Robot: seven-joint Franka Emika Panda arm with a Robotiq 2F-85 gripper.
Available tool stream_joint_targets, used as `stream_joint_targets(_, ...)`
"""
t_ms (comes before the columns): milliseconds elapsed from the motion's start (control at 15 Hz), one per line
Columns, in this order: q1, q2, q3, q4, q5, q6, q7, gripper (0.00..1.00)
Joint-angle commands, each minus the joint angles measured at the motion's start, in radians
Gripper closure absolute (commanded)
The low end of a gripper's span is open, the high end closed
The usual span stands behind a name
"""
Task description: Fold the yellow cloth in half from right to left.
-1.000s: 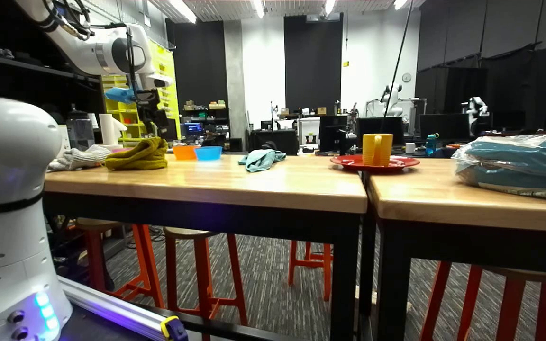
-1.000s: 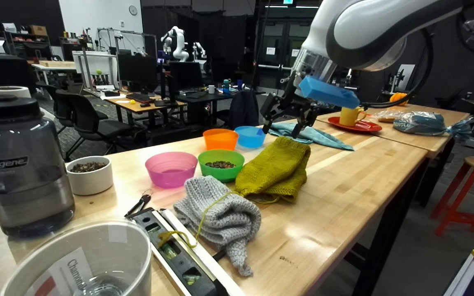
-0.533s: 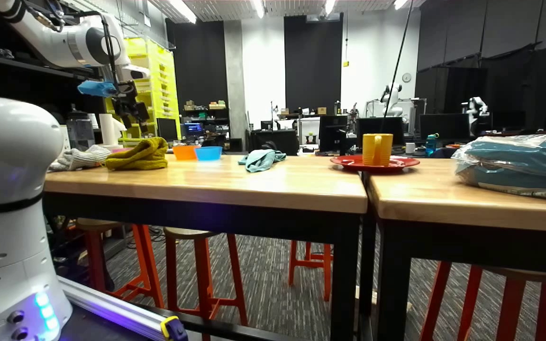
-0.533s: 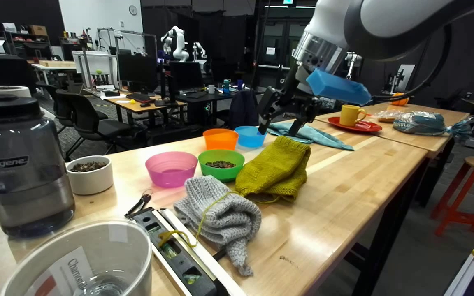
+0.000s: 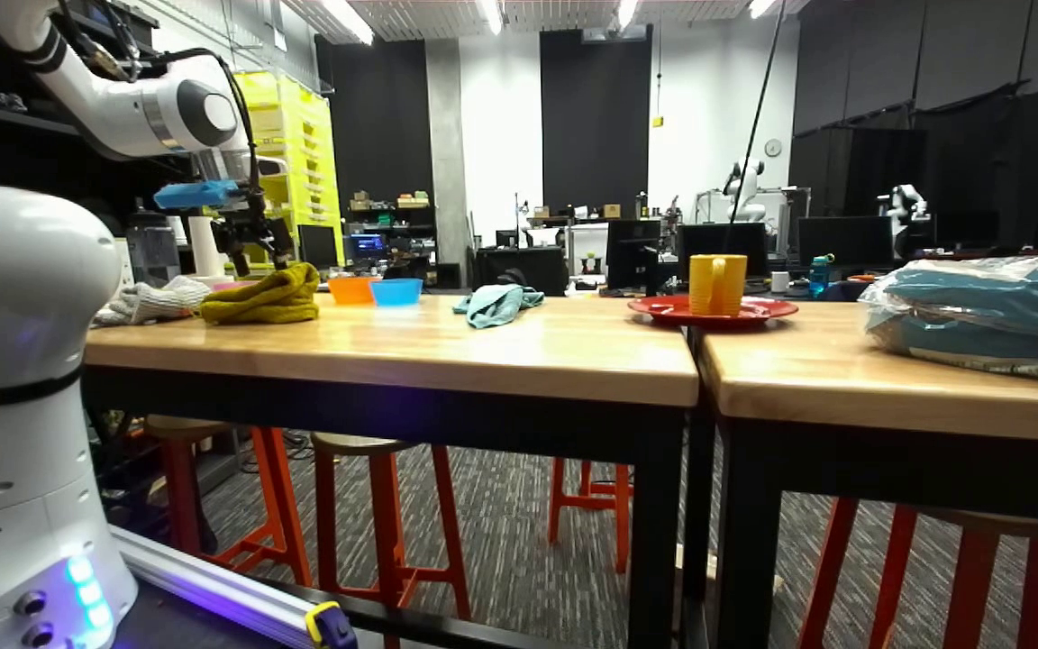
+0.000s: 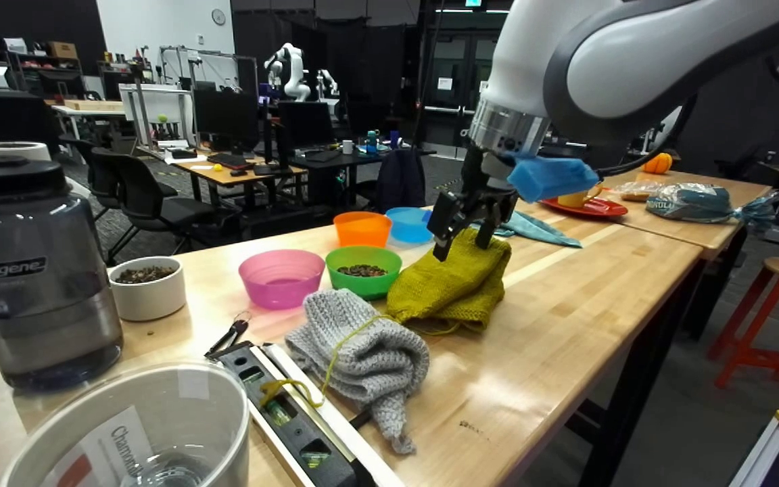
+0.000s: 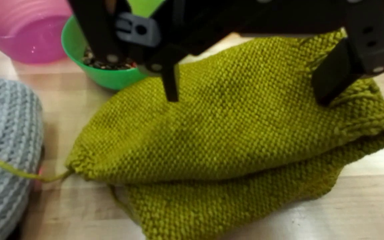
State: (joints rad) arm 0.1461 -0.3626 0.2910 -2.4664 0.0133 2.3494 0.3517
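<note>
The yellow cloth is mustard-coloured knit and lies bunched and partly folded over itself on the wooden table, in both exterior views (image 5: 259,299) (image 6: 447,287). In the wrist view the cloth (image 7: 218,133) fills the middle, with an upper layer over a lower one and a loose yarn at its left end. My gripper (image 6: 462,250) is open above the cloth, fingers pointing down; it also shows in an exterior view (image 5: 260,267) and in the wrist view (image 7: 249,100). Its fingertips are close over the upper layer, with nothing between them. Whether they touch the cloth I cannot tell.
A grey knit cloth (image 6: 366,345) lies beside the yellow cloth, near a level (image 6: 288,412). Green (image 6: 362,287), pink (image 6: 281,287), orange (image 6: 362,230) and blue (image 6: 410,226) bowls stand close by. A teal cloth (image 6: 538,230) and a red plate (image 6: 606,208) with a yellow mug lie farther along.
The arm first moved to the left in an exterior view, then came down, so my open gripper is now low over the yellow cloth. The cloth looks unmoved.
</note>
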Motion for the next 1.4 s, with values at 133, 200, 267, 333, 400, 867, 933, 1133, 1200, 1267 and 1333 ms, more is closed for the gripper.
stream_joint_targets(133, 0.002, 0.101, -0.006, 0.041, -0.073, -0.022, -0.053, 0.00)
stream_joint_targets(200, 0.004, 0.113, -0.007, 0.044, -0.079, -0.026, -0.057, 0.00)
stream_joint_targets(267, 0.008, 0.125, -0.009, 0.042, -0.078, -0.028, -0.060, 0.00)
stream_joint_targets(333, 0.010, 0.134, -0.012, 0.038, -0.074, -0.030, -0.066, 0.00)
stream_joint_targets(400, 0.012, 0.142, -0.014, 0.034, -0.070, -0.033, -0.070, 0.00)
stream_joint_targets(867, 0.073, 0.135, -0.011, 0.003, 0.059, -0.050, -0.110, 0.00)
stream_joint_targets(933, 0.090, 0.133, -0.006, 0.002, 0.091, -0.056, -0.118, 0.00)
stream_joint_targets(1133, 0.138, 0.132, 0.013, 0.007, 0.168, -0.082, -0.115, 0.00)
stream_joint_targets(1200, 0.153, 0.131, 0.020, 0.008, 0.186, -0.092, -0.109, 0.00)
stream_joint_targets(1267, 0.165, 0.129, 0.027, 0.010, 0.204, -0.103, -0.102, 0.00)
stream_joint_targets(1333, 0.177, 0.126, 0.031, 0.013, 0.226, -0.120, -0.101, 0.00)
